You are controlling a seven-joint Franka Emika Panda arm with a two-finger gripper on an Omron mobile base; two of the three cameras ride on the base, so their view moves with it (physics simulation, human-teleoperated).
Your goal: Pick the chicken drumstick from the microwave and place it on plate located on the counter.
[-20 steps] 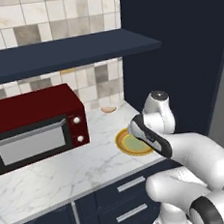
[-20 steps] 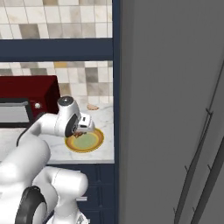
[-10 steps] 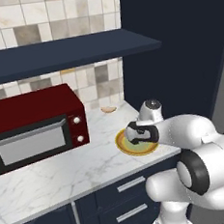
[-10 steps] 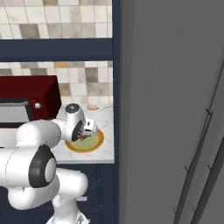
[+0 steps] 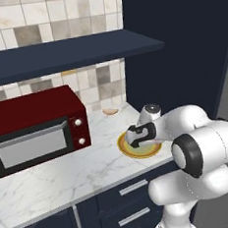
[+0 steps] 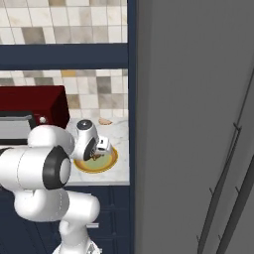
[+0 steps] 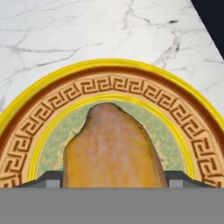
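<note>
The end effector [image 5: 138, 144] hangs low over the plate [image 5: 125, 149], which sits on the tabletop [image 5: 53, 181] near its right end, right of the dark red appliance [image 5: 36, 128]. In the hand view the drumstick [image 7: 113, 148] fills the space between the two finger tips [image 7: 49, 178], whose dark ends press against its left and right flanks, so the end effector is closed onto the drumstick, parted only by the meat's thickness. The golden-brown meat rises from the bottom of that view and narrows to a blunt rounded end at the top; its long axis runs along the line of the hand, out past the tips and over the plate's pale green centre. The bone end cannot be made out.

Whether the drumstick touches the plate [image 7: 131, 87] or hangs just above it cannot be told. In the right base view the plate [image 6: 110, 161] lies just under the hand [image 6: 96, 149], and a small brown shape at the hand is likely the drumstick, too small to be sure. A pale curved scrap [image 5: 110, 111] lies on the tabletop behind the plate, near the tiled wall, well apart from it.
</note>
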